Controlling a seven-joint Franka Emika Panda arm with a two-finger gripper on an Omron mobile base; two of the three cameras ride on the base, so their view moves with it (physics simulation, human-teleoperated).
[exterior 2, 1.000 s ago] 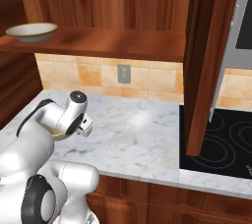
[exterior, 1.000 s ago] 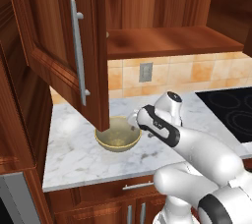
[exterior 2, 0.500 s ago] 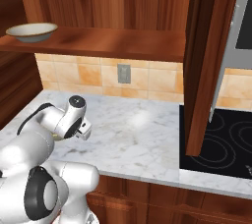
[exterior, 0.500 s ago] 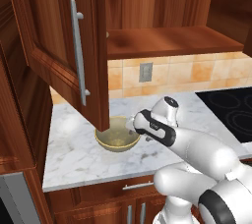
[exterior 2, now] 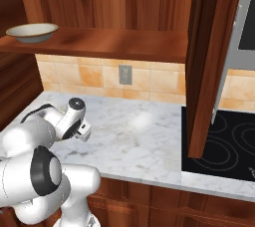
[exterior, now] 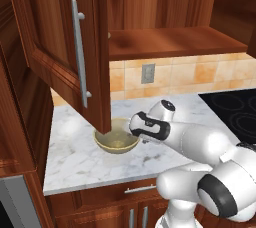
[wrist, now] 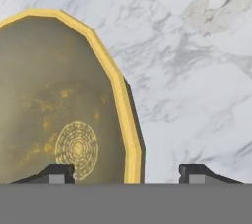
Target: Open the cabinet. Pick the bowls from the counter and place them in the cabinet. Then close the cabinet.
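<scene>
Bowls, two of them. Shallow bowl (exterior 2: 32, 32) sits on the wooden shelf (exterior 2: 124, 44) inside the open wall cabinet (exterior: 150, 17), at the shelf's left end as the right base view has it. Deep olive-tan bowl (exterior: 117, 139) stands upright on the white marble counter (exterior: 75, 162), under the lower corner of the swung-out left cabinet door (exterior: 65, 47); that door carries a long silver bar handle (exterior: 79, 54). Right cabinet door (exterior 2: 211, 56) also stands open, hanging over the edge of the black stovetop (exterior 2: 224, 146).

Gripper (wrist: 127, 171) low over the counter at the deep bowl's (wrist: 59, 105) rim. Hand view: yellow rim runs down between the two dark fingertips (wrist: 59, 173), one tip over the bowl's speckled inside, the other over bare marble outside the wall. Jaws stand apart, straddling the rim; no contact with the bowl can be made out, so no grip seen. Left base view: white arm (exterior: 190, 139) reaches leftward across the counter, wrist just beside the bowl. Outlet plate (exterior: 147, 73) on the tan tile backsplash behind.
</scene>
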